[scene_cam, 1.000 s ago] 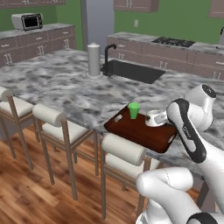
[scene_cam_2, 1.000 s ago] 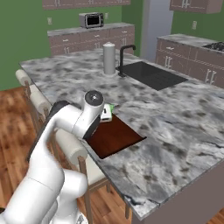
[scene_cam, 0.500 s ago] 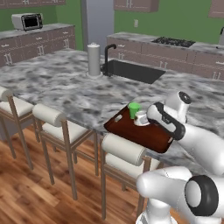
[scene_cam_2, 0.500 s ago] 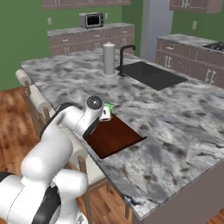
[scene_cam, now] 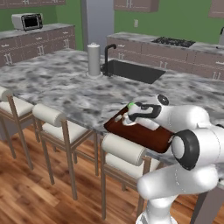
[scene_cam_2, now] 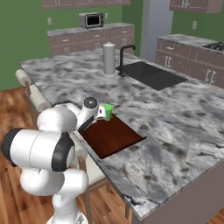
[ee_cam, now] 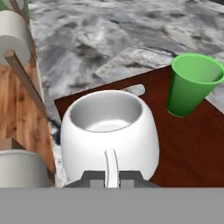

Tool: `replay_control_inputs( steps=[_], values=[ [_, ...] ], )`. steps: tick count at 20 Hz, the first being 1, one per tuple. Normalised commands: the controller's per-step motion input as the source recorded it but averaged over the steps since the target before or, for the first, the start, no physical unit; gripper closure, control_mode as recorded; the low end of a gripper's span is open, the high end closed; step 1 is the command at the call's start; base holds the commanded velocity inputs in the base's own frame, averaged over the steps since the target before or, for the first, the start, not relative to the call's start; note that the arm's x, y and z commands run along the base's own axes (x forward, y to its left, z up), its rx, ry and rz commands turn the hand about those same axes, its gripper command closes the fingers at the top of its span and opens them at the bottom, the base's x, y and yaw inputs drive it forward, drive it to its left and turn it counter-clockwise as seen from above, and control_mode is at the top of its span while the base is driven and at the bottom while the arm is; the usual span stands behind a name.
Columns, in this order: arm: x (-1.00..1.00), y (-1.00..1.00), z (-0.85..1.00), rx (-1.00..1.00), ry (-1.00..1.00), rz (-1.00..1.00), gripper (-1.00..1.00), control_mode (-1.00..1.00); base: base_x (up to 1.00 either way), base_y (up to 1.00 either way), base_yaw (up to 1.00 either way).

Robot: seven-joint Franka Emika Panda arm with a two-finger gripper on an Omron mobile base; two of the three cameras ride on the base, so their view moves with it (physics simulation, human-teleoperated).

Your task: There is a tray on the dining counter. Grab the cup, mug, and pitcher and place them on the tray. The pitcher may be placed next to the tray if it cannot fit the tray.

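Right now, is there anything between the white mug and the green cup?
No. In the hand view, just bare tray separates the mug from the cup.

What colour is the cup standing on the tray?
Bright green; the cup shows best in the hand view, upright on the reddish-brown tray.

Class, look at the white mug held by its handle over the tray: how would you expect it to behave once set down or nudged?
The mug looks squat and wide, so it probably resists tipping. Its smooth rounded wall may slide on the tray. Gripped only at its thin handle by the gripper, it might swing slightly.
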Motion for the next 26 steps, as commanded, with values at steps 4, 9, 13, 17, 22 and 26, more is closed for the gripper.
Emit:
replay_control_inputs(
  steps=[4,9,13,17,22,26],
  values=[
    [0.4,0.09,-0.19,0.01,0.07,0.0,1.0,-1.0,0.0,0.0,0.0],
    [0.13,0.0,-0.22,0.0,0.04,0.0,1.0,-1.0,0.0,0.0,0.0],
    [0.23,0.0,-0.34,0.0,0.0,0.0,1.0,-1.0,0.0,0.0,0.0],
    [0.28,0.03,-0.33,0.0,0.0,0.0,1.0,-1.0,0.0,0.0,0.0],
    [0.3,0.1,-0.4,0.0,0.0,0.0,1.0,-1.0,0.0,0.0,0.0],
    [0.25,0.1,-0.21,0.0,0.03,0.0,1.0,-1.0,0.0,0.0,0.0]
  ],
)
